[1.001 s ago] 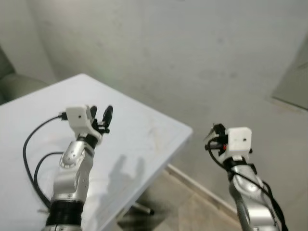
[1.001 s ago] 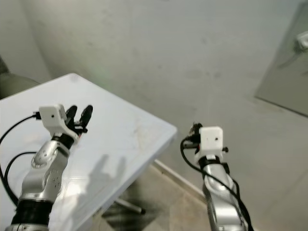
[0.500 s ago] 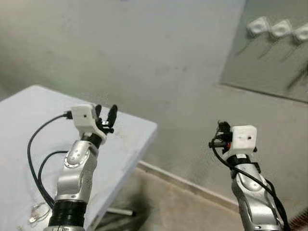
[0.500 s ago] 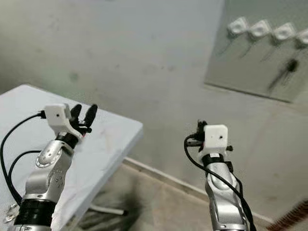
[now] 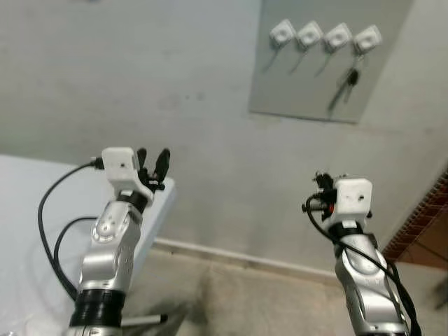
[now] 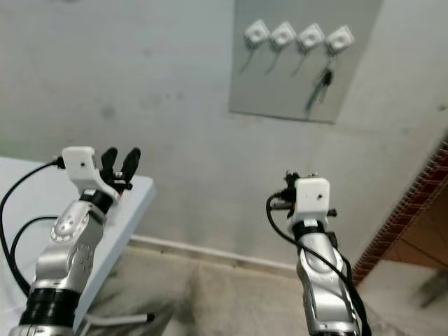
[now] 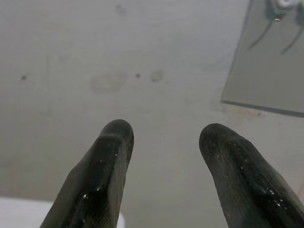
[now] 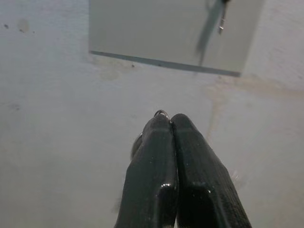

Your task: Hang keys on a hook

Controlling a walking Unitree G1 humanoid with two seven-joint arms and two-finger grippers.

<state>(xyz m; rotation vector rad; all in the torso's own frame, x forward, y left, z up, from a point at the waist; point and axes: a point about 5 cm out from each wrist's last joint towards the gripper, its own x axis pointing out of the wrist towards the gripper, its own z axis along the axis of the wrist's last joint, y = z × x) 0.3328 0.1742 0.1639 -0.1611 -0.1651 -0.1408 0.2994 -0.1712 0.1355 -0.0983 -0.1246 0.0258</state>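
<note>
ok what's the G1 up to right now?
It stands facing a wall with a grey board that carries four white hooks. One set of keys hangs from the rightmost hook. The right gripper is raised toward the board, fingers shut on a small metal ring at their tips, apparently more keys. The left gripper is up with fingers open and empty. A white table is at its left.

Two jointed silver metal arms, white boxy wrist camera housings (image 5: 352, 197), looping black cables (image 5: 49, 231), long glossy black rubbery fingers (image 7: 97, 183)
</note>
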